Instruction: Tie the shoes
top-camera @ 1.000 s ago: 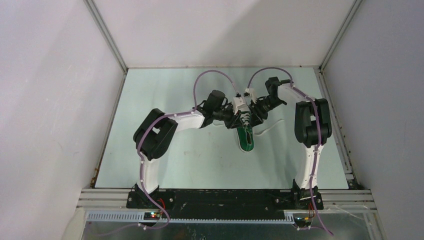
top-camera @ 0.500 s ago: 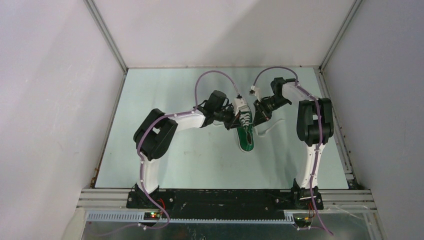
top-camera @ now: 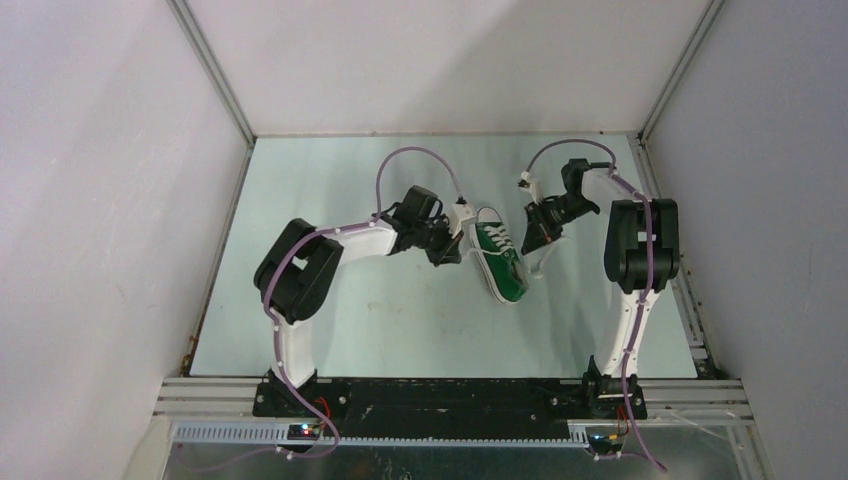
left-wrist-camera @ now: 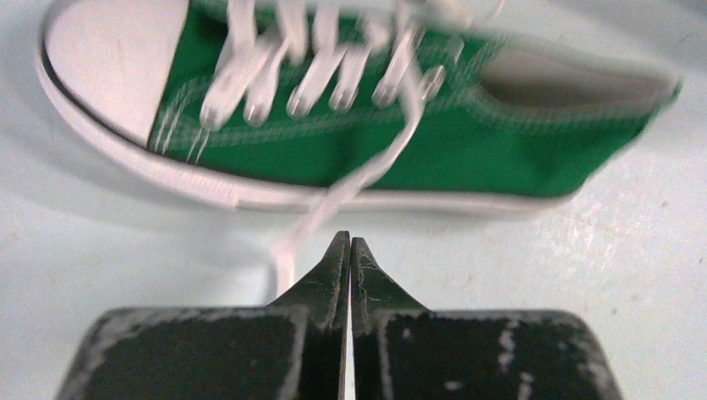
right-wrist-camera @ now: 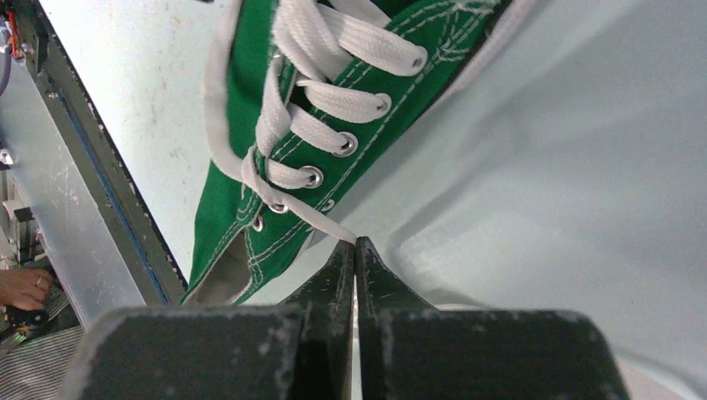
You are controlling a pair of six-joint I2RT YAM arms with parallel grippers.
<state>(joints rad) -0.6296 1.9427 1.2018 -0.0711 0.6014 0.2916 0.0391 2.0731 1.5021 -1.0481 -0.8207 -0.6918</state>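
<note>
The green shoe (top-camera: 500, 262) with a white toe cap lies slanted mid-table, between the two grippers. My left gripper (top-camera: 452, 248) sits just left of it, jaws shut. In the left wrist view the tips (left-wrist-camera: 349, 242) meet with nothing between them. A white lace (left-wrist-camera: 333, 196) runs down from the shoe (left-wrist-camera: 400, 150) and passes beside the left finger. My right gripper (top-camera: 533, 240) is off the shoe's right side. In the right wrist view its shut tips (right-wrist-camera: 355, 242) pinch a taut lace (right-wrist-camera: 313, 221) coming from the lowest eyelet of the shoe (right-wrist-camera: 242, 183).
A loose stretch of lace (top-camera: 545, 262) lies on the table to the right of the shoe. Grey walls and aluminium rails (top-camera: 668, 250) close in the pale green table (top-camera: 350, 320). The black base bar (top-camera: 450, 395) runs along the near edge.
Both grippers have shut and drawn apart, the left one leftward and the right one rightward. The shoe has turned, its heel swinging to the right.
</note>
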